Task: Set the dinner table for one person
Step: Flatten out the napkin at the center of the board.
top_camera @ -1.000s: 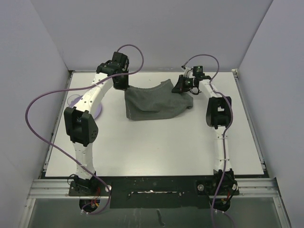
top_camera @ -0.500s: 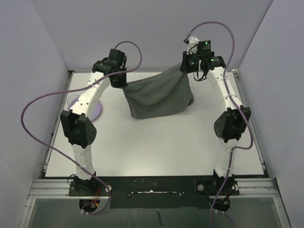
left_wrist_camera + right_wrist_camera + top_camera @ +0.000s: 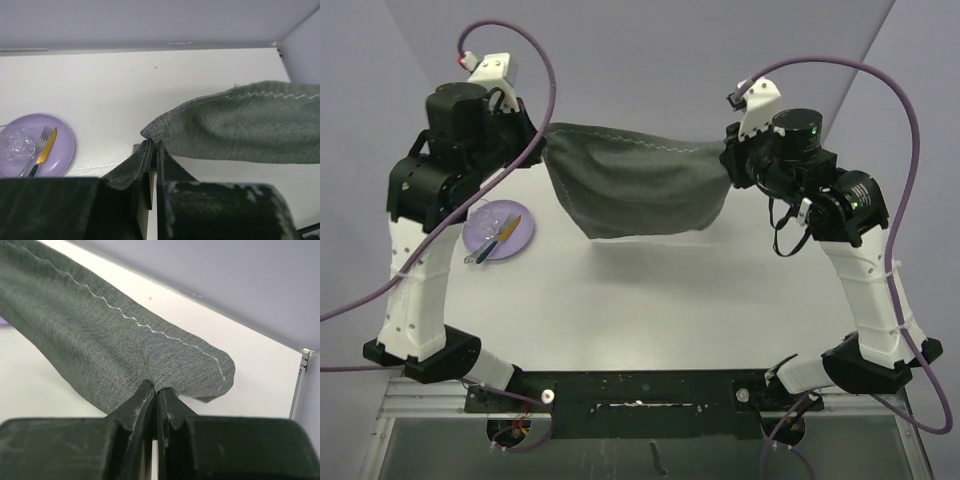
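The dark grey stitched placemat hangs stretched between my two grippers, high above the white dinner table. My left gripper is shut on its left corner; the wrist view shows the cloth pinched at my closed left gripper. My right gripper is shut on a fold near its right end; the wrist view shows the cloth with a white zigzag seam pinched at my right gripper. A purple plate on the table's left holds a fork and a knife.
A clear glass lies on the purple plate's left side. Grey walls enclose the table at the back and both sides. The metal rail with both arm bases runs along the near edge.
Both arms have risen sharply, lifting the placemat off the table and pulling it taut between them. The left arm no longer covers the purple plate.
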Action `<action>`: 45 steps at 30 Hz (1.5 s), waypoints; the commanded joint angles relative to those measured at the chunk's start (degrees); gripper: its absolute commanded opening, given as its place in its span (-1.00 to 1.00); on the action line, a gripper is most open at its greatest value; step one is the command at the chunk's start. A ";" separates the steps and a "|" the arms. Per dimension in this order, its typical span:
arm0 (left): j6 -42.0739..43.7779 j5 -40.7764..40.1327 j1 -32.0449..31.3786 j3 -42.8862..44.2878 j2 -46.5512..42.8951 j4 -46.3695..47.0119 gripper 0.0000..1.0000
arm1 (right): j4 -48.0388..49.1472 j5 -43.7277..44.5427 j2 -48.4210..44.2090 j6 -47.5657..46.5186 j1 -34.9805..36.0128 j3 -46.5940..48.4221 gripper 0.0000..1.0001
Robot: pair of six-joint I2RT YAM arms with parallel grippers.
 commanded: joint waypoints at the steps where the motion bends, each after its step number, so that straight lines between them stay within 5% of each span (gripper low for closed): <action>1: -0.51 0.73 -0.46 0.86 -5.10 -3.37 -1.00 | -5.57 11.46 -4.05 1.30 8.31 -2.30 -1.00; 10: -2.69 2.06 -2.07 -15.51 -8.03 3.03 -1.00 | -9.14 22.54 -0.66 1.67 11.88 -6.54 -1.00; 20: 0.41 -2.98 -2.66 -20.99 5.44 11.05 -1.00 | 3.25 10.23 10.64 1.37 -3.13 -23.63 -1.00; 22: 1.10 -3.45 -2.65 -19.86 10.13 12.00 -1.00 | 3.35 6.51 16.74 0.85 -5.78 -23.48 -0.69; 25: 1.58 -4.14 -2.72 -16.08 17.82 11.22 -1.00 | 3.72 3.47 23.28 0.79 -6.54 -22.33 0.22; 29: 2.19 -4.86 -2.66 -11.80 24.18 9.60 -1.00 | 10.21 -1.19 20.29 0.91 -7.41 -25.33 0.99; 38: 2.49 -4.34 -2.48 -9.34 28.64 9.19 -1.00 | 15.80 -4.09 17.49 3.77 -17.68 -27.32 0.96; 45: 2.84 -3.54 -2.48 -8.80 31.74 10.54 -1.00 | 15.49 -12.70 28.08 3.81 -21.44 -21.83 0.84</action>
